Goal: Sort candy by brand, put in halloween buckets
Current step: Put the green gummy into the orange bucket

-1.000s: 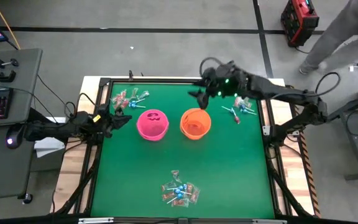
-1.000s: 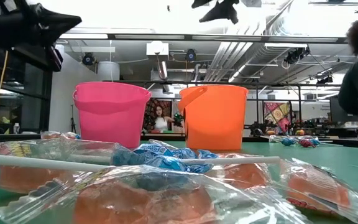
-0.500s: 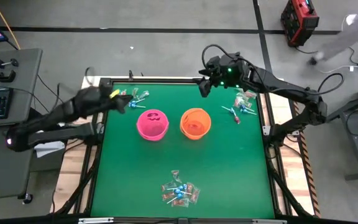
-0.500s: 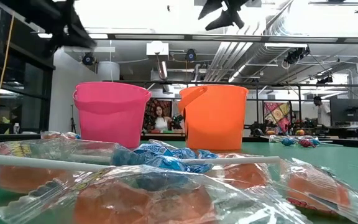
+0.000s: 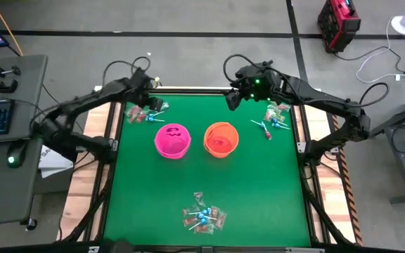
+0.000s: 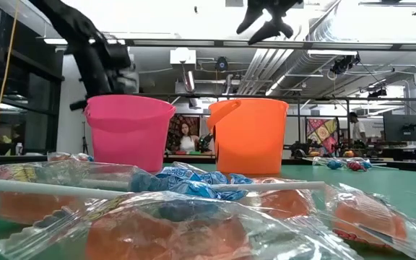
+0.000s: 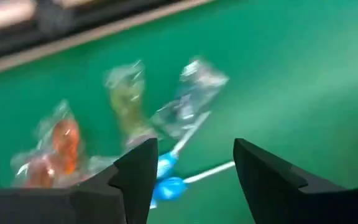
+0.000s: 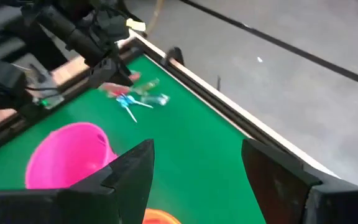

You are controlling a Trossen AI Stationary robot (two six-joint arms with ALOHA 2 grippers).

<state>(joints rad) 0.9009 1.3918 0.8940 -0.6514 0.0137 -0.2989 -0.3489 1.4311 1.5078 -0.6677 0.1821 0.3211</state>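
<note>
Left end effector (image 7: 191, 180) spread over crinkly clear-wrapped candy (image 5: 145, 112), upper left.
Right end effector (image 5: 232, 98) spread, empty, above smooth round orange bucket (image 5: 221, 139).

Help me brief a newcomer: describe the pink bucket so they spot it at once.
On the green table, two small pails stand side by side near the middle. The pink bucket is on the left arm's side, next to the orange bucket. Only the pink one carries a dark face mark.

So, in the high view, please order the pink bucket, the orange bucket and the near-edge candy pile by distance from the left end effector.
From the left end effector:
1. Pink bucket, centre-left.
2. Orange bucket, centre-right.
3. Near-edge candy pile, farthest.
</note>
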